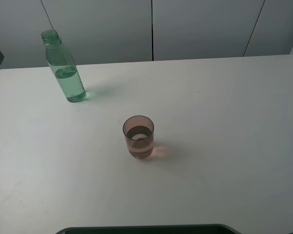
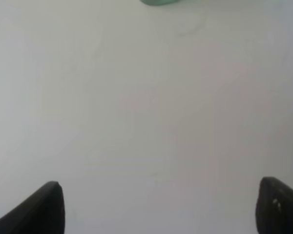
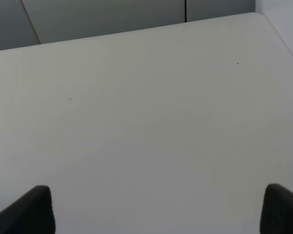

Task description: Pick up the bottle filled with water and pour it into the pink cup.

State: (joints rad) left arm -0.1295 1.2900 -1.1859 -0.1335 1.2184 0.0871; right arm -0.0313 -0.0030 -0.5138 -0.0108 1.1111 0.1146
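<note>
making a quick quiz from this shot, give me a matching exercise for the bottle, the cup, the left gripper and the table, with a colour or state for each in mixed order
Column one:
1. bottle
2. pink cup
3. left gripper
4. table

Column two:
A. open, holding nothing
B. plain white surface
C. green-tinted, uncapped, standing upright at the back left
D. short tumbler with some liquid in it, near the middle

Pairs: 1-C, 2-D, 3-A, 4-B
</note>
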